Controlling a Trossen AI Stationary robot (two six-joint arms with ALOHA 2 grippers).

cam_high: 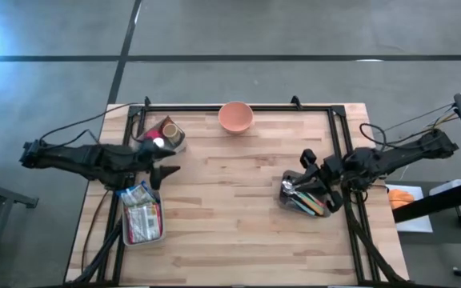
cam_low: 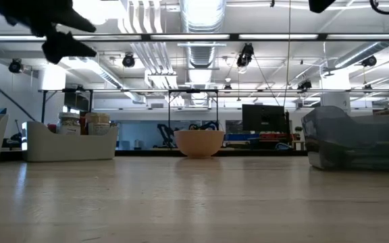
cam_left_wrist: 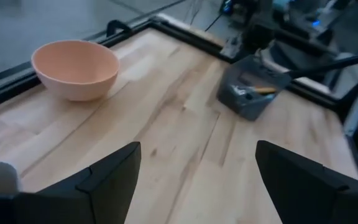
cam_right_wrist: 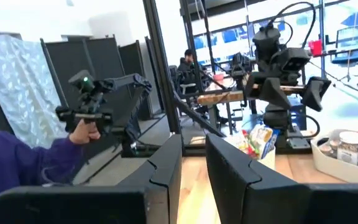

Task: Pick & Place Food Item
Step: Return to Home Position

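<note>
Seasoning jars (cam_high: pixel 170 130) stand together in a gray bin (cam_high: pixel 181 146) near the far left corner of the bench (cam_high: pixel 238 220), and packets (cam_high: pixel 141 216) fill a second gray bin (cam_high: pixel 162 234) along its left edge; I'd judge the food is sorted by kind. Utensils (cam_high: pixel 310 204) lie in the black bin (cam_high: pixel 285 194) by the right edge. The left gripper (cam_high: pixel 166 162) hovers between the gray bins, fingers wide, empty. The right gripper (cam_high: pixel 306 160) hangs over the black bin, fingers nearly together, holding nothing. A pink bowl (cam_high: pixel 235 117) sits mid far edge. Pale wood planks, concrete floor (cam_high: pixel 54 80) around, a person's purple sleeve (cam_right_wrist: pixel 17 168) beyond.
</note>
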